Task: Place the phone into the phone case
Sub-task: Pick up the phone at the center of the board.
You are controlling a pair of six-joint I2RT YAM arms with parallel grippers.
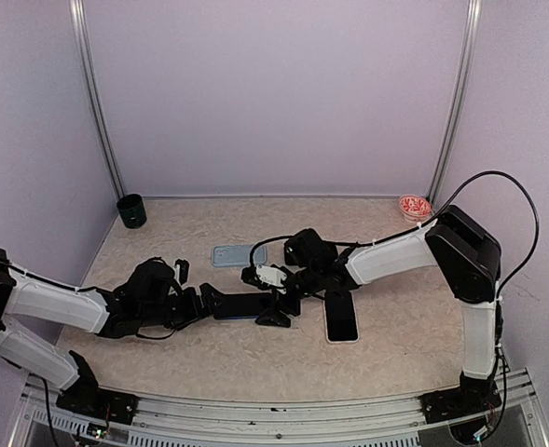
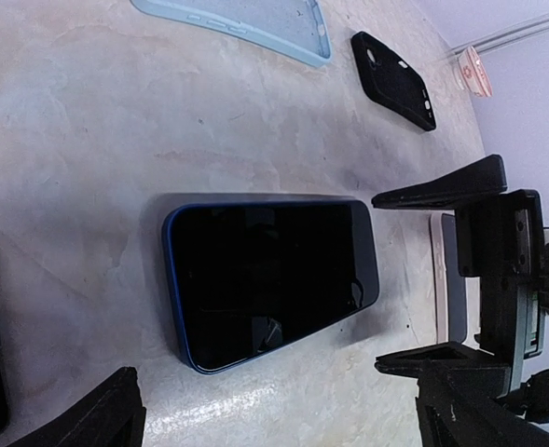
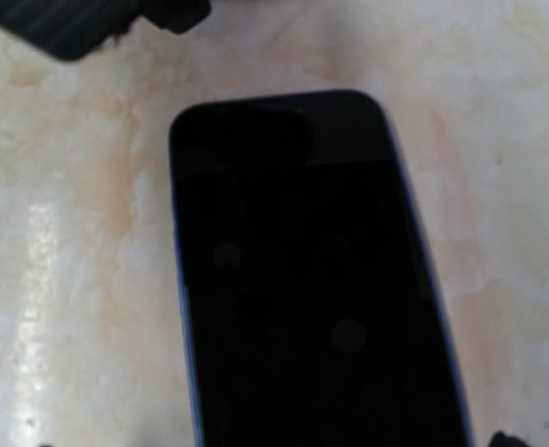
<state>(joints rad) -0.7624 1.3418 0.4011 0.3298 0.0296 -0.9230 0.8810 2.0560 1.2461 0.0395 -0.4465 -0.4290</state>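
1 phone [image 1: 246,305] lies flat and screen up near the middle of the bench [image 1: 386,363], somewhat closer to the near edge than to the far one. Its long axis runs left to right, parallel to the near edge. The screen is dark and the rim is blue. Which end is its top cannot be told.

There are 2 empty cases. 1 light blue case [image 1: 237,254] lies just beyond the phone toward the far edge, also lengthwise left to right. 1 black case [image 2: 395,79] shows only in the left wrist view, farther toward the far right corner. 1 more flat dark slab with a pale rim [image 1: 341,318] lies just right of the phone, its long axis running near to far. Whether it is a phone or a case is unclear.

1 dark cup [image 1: 131,211] stands at the far left corner and 1 red and white bowl [image 1: 414,206] at the far right corner.

There are 2 arms. The left pincer [image 1: 209,303] sits at the phone's left end, spread wide and holding nothing. The right pincer [image 1: 281,307] is at the right end, also spread wide and empty, with 1 finger on either side of that end. Contact cannot be told.
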